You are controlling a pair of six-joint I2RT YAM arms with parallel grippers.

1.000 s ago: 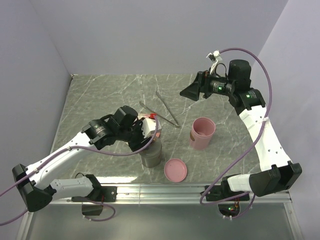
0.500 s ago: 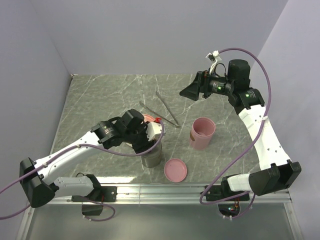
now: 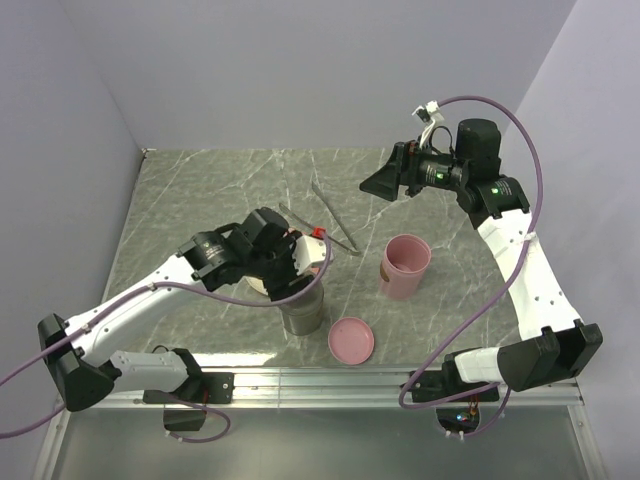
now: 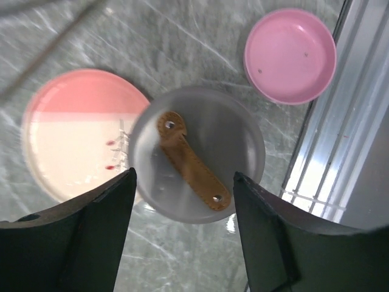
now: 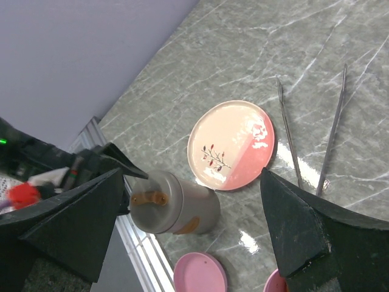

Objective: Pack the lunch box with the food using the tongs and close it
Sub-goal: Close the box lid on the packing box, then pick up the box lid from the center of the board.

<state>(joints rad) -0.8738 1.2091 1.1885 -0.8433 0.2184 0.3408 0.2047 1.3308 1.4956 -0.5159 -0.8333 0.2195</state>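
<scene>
We're seeing the left gripper [image 4: 183, 176] widening its jaws and backing off the grey cylindrical lunch box [image 3: 303, 312], lower centre, its lid [image 4: 231, 134] on, so closing looks done. The thin silver tongs [image 5: 330, 137] are lying upper centre. The food is unseen, probably packed. The right gripper [image 5: 193, 176] is hanging with jaws wide apart.

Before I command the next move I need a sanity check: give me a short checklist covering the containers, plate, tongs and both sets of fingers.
1. Gray container lidded, strap across the top: ok.
2. Pink cup closed: not ok, its pink lid lies beside it.
3. Plate cleared of food: ok, no pieces show.
4. Food inside either container: cannot tell.
5. Tongs lying free: ok, neither arm holds them.
6. Left gripper and right gripper fingers apart, empty: ok.
</scene>
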